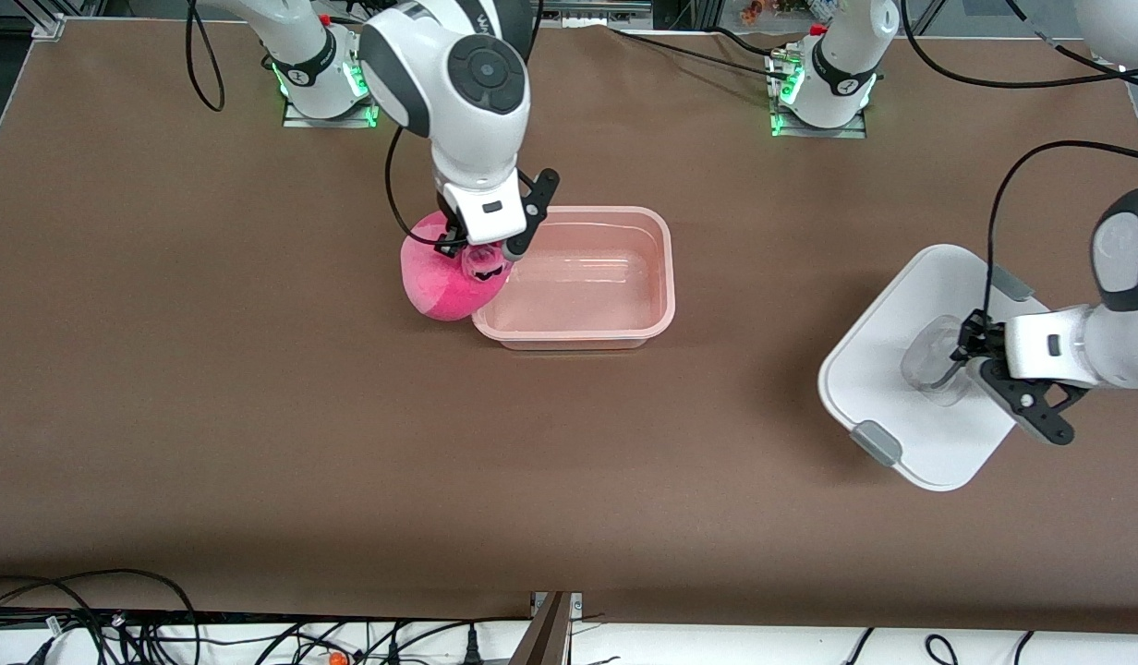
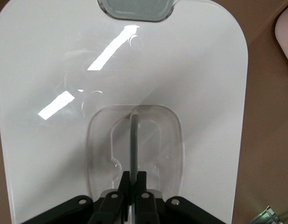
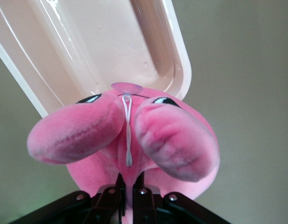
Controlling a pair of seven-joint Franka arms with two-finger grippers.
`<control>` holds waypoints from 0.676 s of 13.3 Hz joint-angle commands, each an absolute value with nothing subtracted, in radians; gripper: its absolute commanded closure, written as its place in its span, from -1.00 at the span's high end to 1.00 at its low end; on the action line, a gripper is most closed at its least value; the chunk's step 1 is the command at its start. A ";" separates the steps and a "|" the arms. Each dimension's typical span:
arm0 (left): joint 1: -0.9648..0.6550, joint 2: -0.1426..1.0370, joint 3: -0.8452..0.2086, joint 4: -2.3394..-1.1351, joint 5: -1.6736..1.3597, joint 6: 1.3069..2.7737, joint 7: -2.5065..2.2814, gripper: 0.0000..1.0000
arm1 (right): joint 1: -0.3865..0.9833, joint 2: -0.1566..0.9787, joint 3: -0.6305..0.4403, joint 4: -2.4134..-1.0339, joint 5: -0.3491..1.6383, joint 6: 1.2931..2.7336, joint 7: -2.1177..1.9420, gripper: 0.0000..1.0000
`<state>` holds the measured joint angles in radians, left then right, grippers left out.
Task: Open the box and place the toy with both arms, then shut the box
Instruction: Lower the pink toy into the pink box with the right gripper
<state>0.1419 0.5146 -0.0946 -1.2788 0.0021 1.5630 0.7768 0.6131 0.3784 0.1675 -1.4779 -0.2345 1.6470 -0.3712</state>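
Note:
The pink box (image 1: pixel 578 277) stands open without its lid in the middle of the table; it also shows in the right wrist view (image 3: pixel 88 51). My right gripper (image 1: pixel 481 251) is shut on the pink plush toy (image 1: pixel 440 277) and holds it beside the box's rim at the right arm's end. In the right wrist view the toy (image 3: pixel 134 140) hangs from my right gripper (image 3: pixel 131 179). My left gripper (image 1: pixel 959 356) is shut on the clear handle (image 2: pixel 133 140) of the white lid (image 1: pixel 920 369), which lies toward the left arm's end. The left wrist view shows my left gripper (image 2: pixel 133 177) clamped on the handle's bar.
The arm bases (image 1: pixel 320 83) stand along the table's edge farthest from the front camera. Cables (image 1: pixel 116 628) lie below the table's near edge. Bare brown tabletop (image 1: pixel 440 462) spreads nearer to the front camera than the box.

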 commanded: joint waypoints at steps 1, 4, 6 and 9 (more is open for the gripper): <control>0.175 0.499 -0.109 -1.290 0.015 1.549 0.810 -1.00 | 0.650 0.385 0.160 -1.470 -0.256 1.647 -0.312 -1.00; 0.196 0.502 -0.109 -1.290 0.014 1.548 0.811 -1.00 | 0.672 0.408 0.160 -1.463 -0.255 1.652 -0.209 -1.00; 0.196 0.503 -0.109 -1.290 0.012 1.549 0.811 -1.00 | 0.675 0.413 0.160 -1.463 -0.252 1.669 -0.161 -0.89; 0.189 0.505 -0.113 -1.290 0.008 1.549 0.798 -1.00 | 0.695 0.420 0.160 -1.463 -0.249 1.678 -0.083 0.99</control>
